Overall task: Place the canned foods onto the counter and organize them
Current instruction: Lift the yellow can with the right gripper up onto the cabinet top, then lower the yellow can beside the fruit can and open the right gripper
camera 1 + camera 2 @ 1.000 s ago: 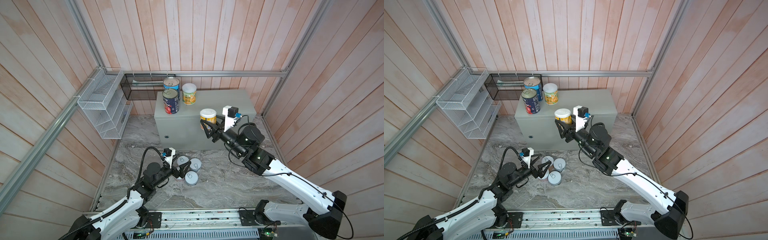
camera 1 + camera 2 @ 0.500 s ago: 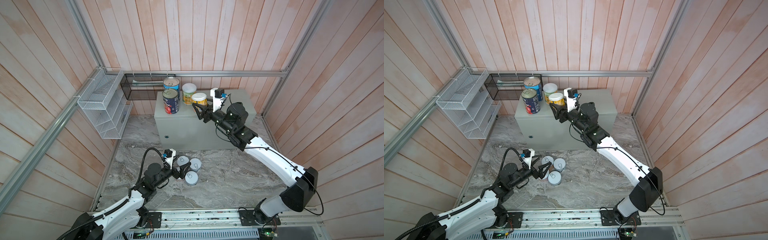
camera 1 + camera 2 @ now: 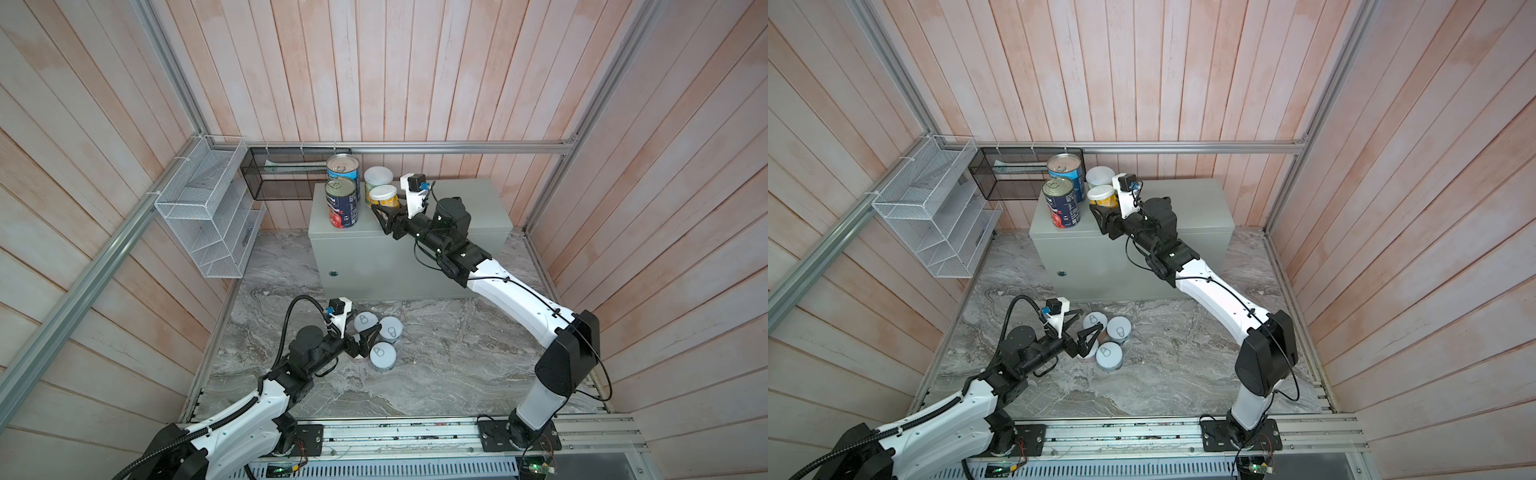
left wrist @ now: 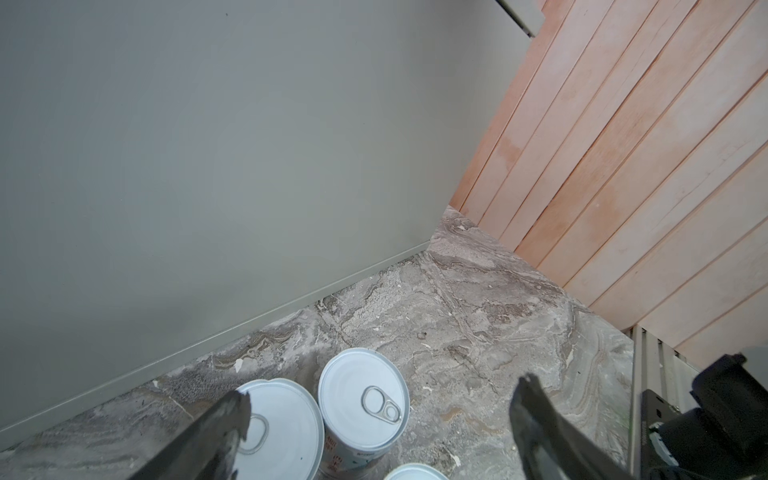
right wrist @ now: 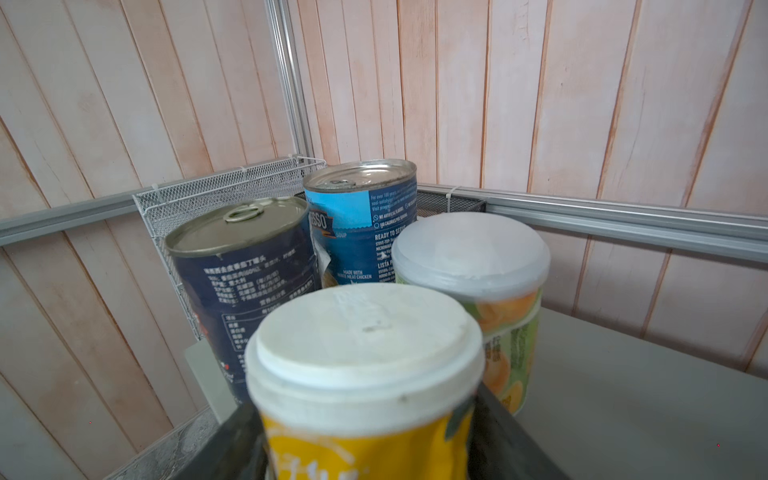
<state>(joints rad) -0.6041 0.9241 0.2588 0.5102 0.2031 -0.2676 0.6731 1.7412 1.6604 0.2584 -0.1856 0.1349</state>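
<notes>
On the left part of the grey counter (image 3: 465, 208) (image 3: 1192, 208) stand a navy tomato can (image 3: 341, 202) (image 5: 245, 270), a light blue can (image 3: 342, 168) (image 5: 361, 220) and a yellow-green white-lidded can (image 3: 378, 178) (image 5: 473, 274). My right gripper (image 3: 388, 206) (image 5: 365, 449) is shut on a second yellow white-lidded can (image 3: 384, 196) (image 5: 361, 365), upright, just in front of them. Its base is hidden. Four short pull-tab cans (image 3: 382, 353) (image 4: 363, 395) stand on the marble floor. My left gripper (image 3: 363, 323) (image 4: 382, 390) hangs open over them, holding nothing.
A white wire basket (image 3: 208, 216) hangs on the left wall and a black mesh basket (image 3: 286, 174) sits behind the counter's left end. Wooden walls and an aluminium rail (image 3: 457, 146) close in the space. The marble floor (image 3: 436, 374) lies in front.
My right arm has carried the yellow can from in front of the counter back and left, over its top, next to the other cans. The left arm has barely moved.
</notes>
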